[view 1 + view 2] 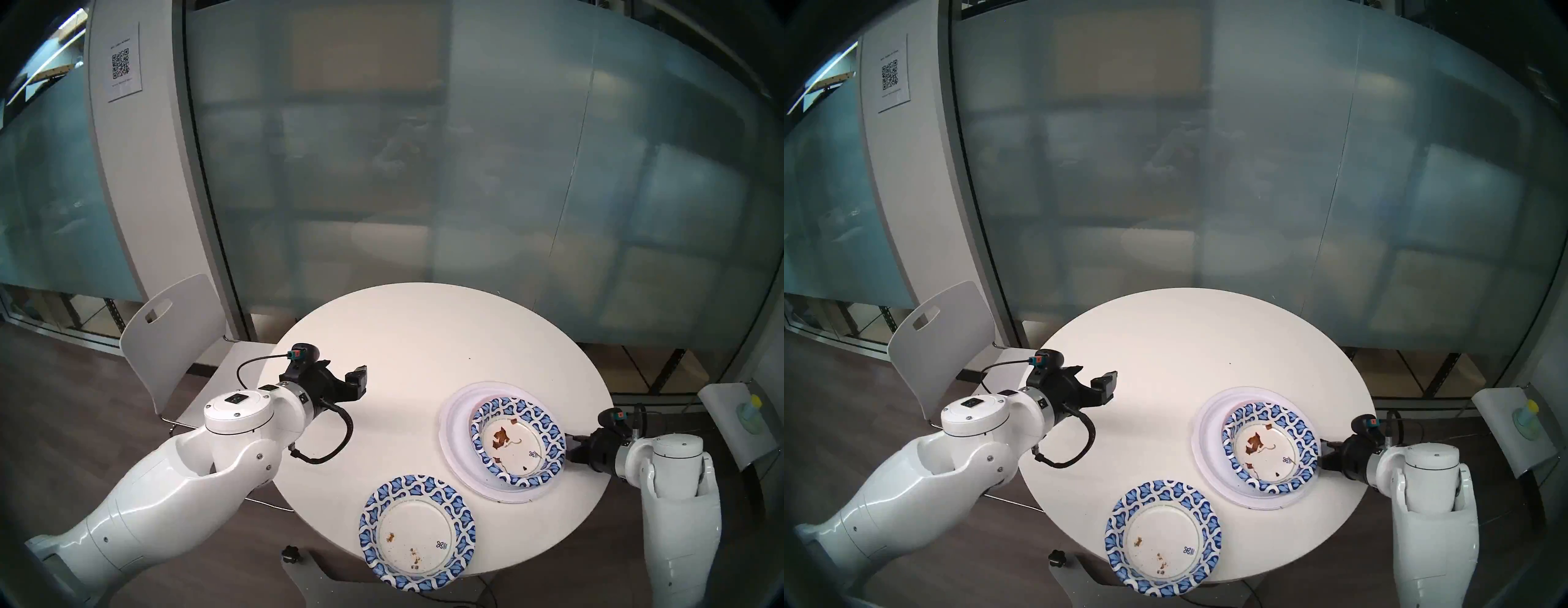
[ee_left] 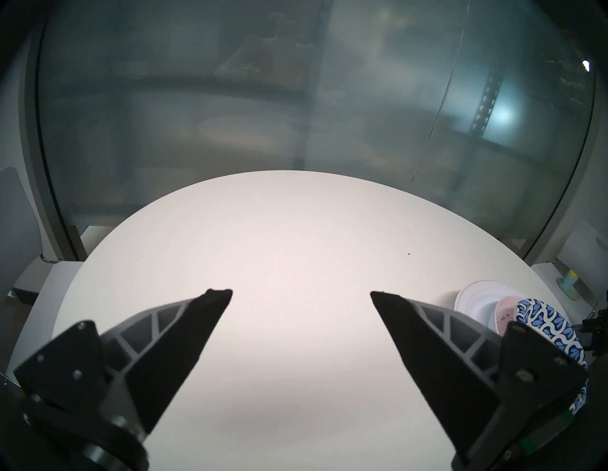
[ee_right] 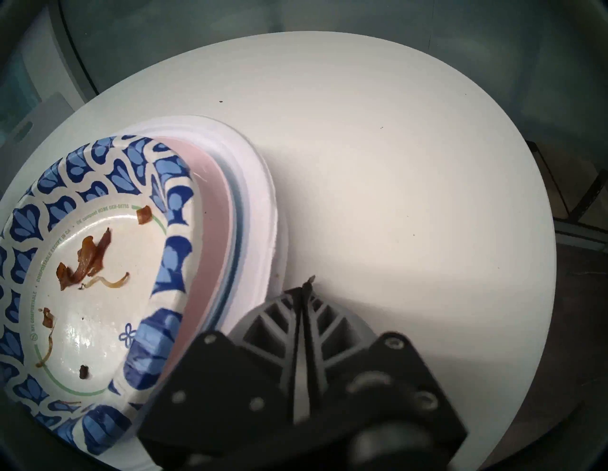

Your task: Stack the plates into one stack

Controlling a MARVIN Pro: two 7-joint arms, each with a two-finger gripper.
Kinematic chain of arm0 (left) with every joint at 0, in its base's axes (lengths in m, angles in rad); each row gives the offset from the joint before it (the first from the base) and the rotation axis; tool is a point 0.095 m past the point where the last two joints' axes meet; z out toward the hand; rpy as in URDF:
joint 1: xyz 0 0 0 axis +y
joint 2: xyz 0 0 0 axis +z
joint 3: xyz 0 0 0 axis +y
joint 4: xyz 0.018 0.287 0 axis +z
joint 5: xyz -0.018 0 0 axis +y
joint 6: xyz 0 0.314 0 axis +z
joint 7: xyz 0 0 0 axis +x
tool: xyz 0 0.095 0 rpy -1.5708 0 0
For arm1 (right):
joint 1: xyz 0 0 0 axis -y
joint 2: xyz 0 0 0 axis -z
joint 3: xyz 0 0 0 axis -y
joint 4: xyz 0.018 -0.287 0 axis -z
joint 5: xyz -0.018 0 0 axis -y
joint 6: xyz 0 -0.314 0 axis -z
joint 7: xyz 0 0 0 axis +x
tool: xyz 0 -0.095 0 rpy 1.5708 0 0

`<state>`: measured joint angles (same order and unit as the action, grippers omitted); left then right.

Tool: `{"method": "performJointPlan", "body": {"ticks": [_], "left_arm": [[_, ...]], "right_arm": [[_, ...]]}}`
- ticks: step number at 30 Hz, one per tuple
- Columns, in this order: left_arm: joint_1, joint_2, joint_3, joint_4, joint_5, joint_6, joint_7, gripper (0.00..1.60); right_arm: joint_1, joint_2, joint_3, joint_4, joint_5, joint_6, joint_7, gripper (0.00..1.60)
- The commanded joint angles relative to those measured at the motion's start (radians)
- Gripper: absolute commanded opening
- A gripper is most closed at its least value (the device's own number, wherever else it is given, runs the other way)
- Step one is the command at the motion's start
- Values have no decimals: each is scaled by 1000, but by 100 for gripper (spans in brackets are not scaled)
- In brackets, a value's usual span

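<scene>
A stack of plates stands at the right of the round white table (image 1: 424, 339): wide white plates (image 1: 456, 424) at the base, a pale blue (image 3: 239, 197) and a pale pink plate (image 3: 210, 204) above, and a blue-patterned bowl (image 1: 515, 441) with food scraps on top. A second blue-patterned plate (image 1: 418, 539) lies alone at the table's front edge, overhanging it. My right gripper (image 1: 570, 448) is shut, its tips (image 3: 307, 284) at the stack's right rim with nothing seen between them. My left gripper (image 1: 345, 371) is open and empty over the table's left side (image 2: 301, 292).
A white chair (image 1: 169, 339) stands left of the table. A frosted glass wall (image 1: 466, 170) runs behind it. Another white chair with a yellow-capped item (image 1: 751, 414) on its seat is at the far right. A black knob (image 1: 290, 554) sits on the base below the table's front.
</scene>
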<state>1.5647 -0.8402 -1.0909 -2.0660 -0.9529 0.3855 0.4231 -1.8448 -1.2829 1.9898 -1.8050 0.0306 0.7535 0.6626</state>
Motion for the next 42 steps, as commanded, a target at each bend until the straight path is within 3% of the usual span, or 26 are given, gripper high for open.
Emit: {"method": "performJointPlan", "body": {"ticks": [1,14,21,31,42], "left_arm": [[-5,-1,-12,-17,1,-13,1,160],[-13,1,-14,-9,-7,-15,1,160],[-13,3,-17,-3,-12,-19,-2,160],[-20,2,-16,8,-20,-19,-14,160],[-27,-6,-2,16,-19,-16,-25,160]], "right_arm": [[64,-12,-33,-1,-1,-2,-17,45],[137,-35,-96,41,-4,-15,-68,47],[138,-29,-100,33,-6,-14,-81,55],[-35,-18,-41,-133,0,19,-59,56],[-184,-124,-33,-280,-57,67,21,55]]}}
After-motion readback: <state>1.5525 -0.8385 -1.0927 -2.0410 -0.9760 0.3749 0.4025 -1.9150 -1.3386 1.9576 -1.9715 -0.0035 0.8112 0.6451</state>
